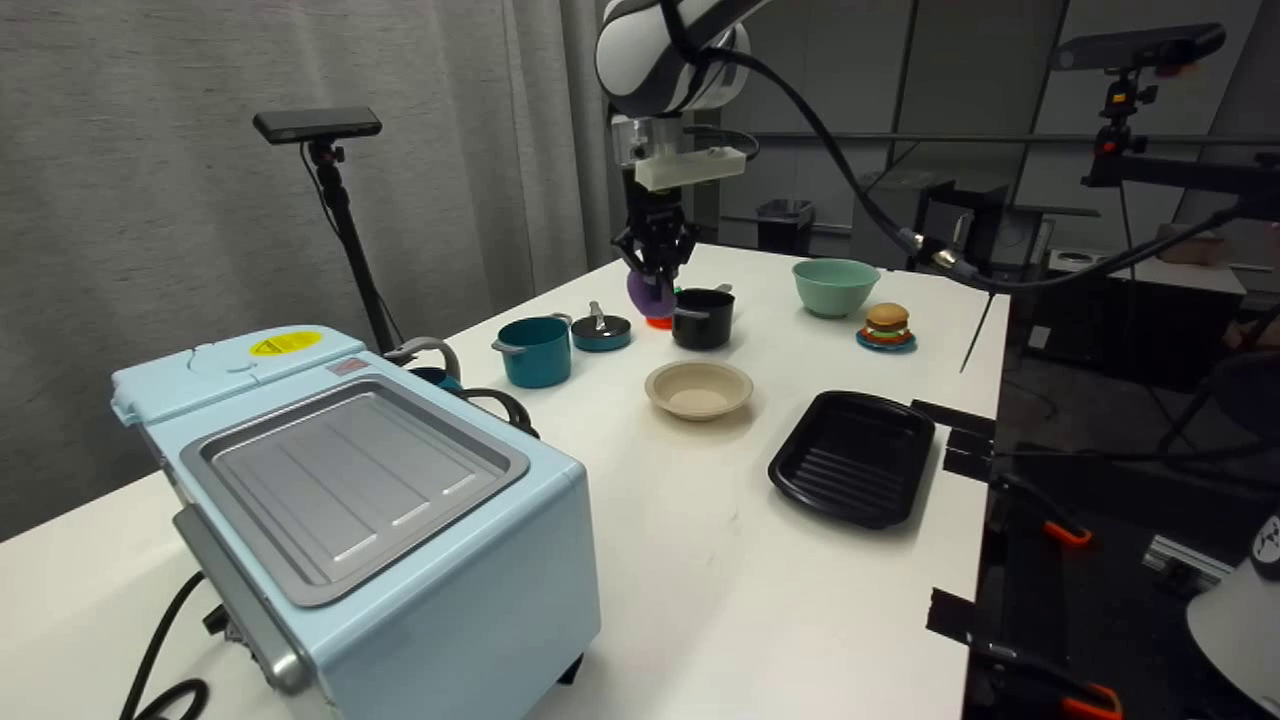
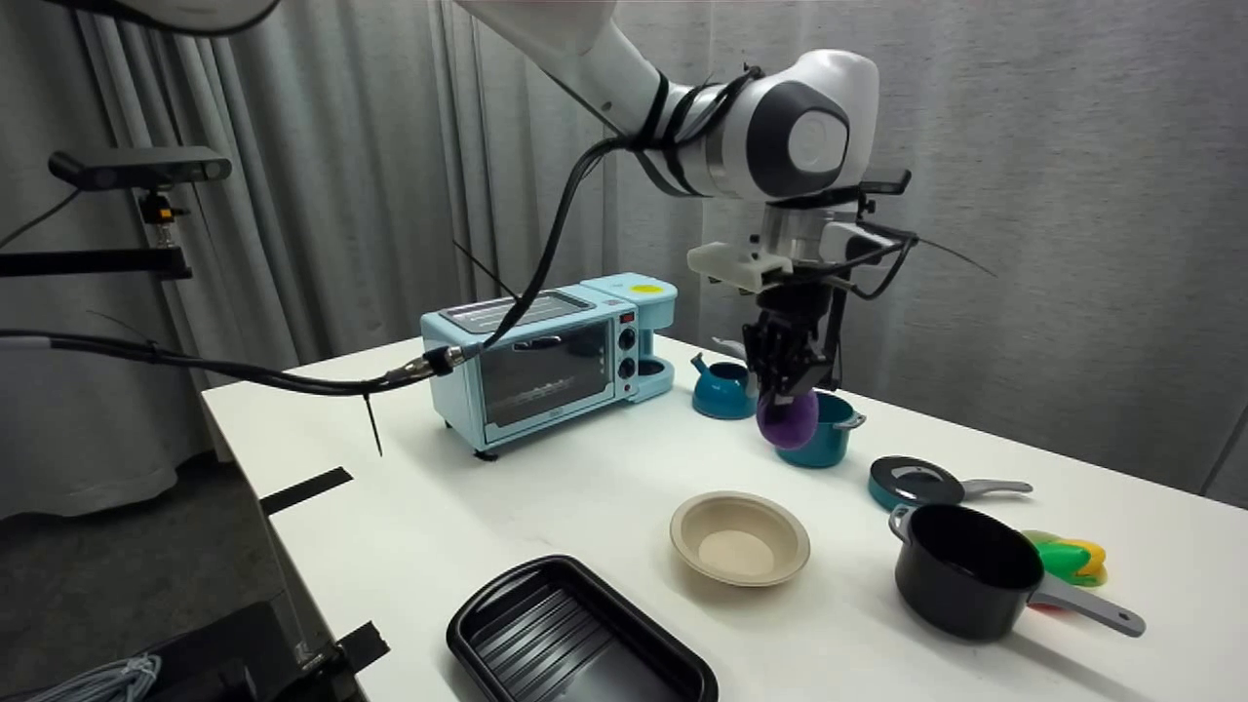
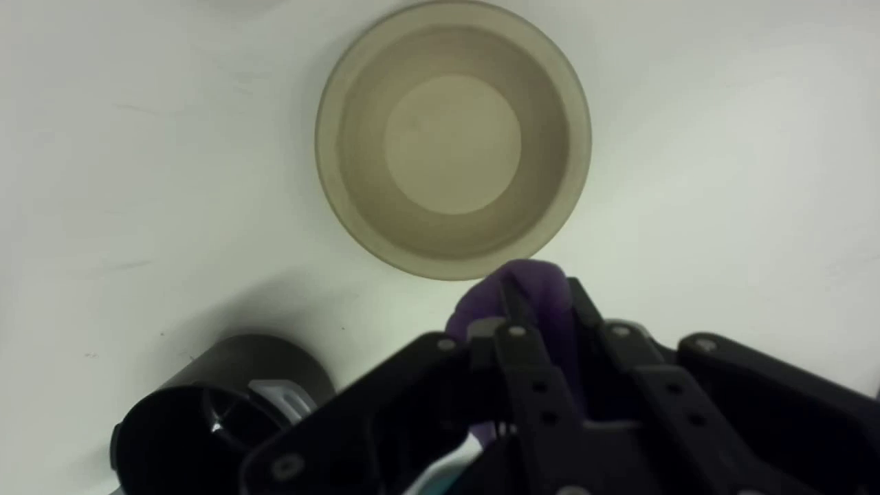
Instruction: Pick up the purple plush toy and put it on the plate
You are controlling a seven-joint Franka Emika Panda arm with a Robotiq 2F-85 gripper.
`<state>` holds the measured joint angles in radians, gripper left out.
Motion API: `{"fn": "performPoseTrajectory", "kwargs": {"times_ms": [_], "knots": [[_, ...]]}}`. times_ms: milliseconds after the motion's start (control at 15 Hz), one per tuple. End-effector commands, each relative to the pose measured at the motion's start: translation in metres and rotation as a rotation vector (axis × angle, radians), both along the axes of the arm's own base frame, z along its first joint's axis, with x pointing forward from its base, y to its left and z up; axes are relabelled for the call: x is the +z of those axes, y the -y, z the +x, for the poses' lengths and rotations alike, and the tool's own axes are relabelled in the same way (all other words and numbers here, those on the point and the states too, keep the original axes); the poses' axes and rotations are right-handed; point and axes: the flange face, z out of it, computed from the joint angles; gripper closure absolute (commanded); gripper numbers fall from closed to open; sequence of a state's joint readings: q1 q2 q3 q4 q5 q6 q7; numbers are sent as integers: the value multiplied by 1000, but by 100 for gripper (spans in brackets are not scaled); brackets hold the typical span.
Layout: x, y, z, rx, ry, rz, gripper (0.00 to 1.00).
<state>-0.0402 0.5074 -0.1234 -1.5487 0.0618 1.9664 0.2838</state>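
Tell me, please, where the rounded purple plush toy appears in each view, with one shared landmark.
In an exterior view: the rounded purple plush toy, just above centre.
In an exterior view: the toy, right of centre, slightly below.
In the wrist view: the toy, right of centre, lower half.
Shared landmark: the round beige shallow plate.

The round, shallow beige plate [image 2: 738, 554] is matt and smooth, like pressed paper. The black rectangular ridged tray [image 1: 855, 455] is hard and glossy along its rim. The pale blue boxy toaster oven [image 1: 470, 590] has a smooth, shiny shell, a grooved grey metal pan [image 1: 350, 480] with a satin sheen and a dark glass door [image 2: 548, 375]. The smooth white tabletop [image 1: 680, 600] shines faintly; the grey curtain [image 2: 1072, 341] is rough, matt cloth. The rounded purple plush toy [image 2: 790, 427] looks matt, though the wrist view is too blurred to show its weave.
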Motion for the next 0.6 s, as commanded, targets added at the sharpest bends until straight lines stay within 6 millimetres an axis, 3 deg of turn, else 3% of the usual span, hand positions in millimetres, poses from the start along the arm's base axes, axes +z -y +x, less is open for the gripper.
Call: {"fn": "performPoseTrajectory", "kwargs": {"times_ms": [0, 200, 267, 533], "knots": [[-28, -5, -21, 68, 24, -3, 96], [-62, -15, -33, 111, 28, -10, 96], [-72, -39, -53, 134, 23, -13, 96], [-106, -84, -93, 211, 12, -23, 96]]}}
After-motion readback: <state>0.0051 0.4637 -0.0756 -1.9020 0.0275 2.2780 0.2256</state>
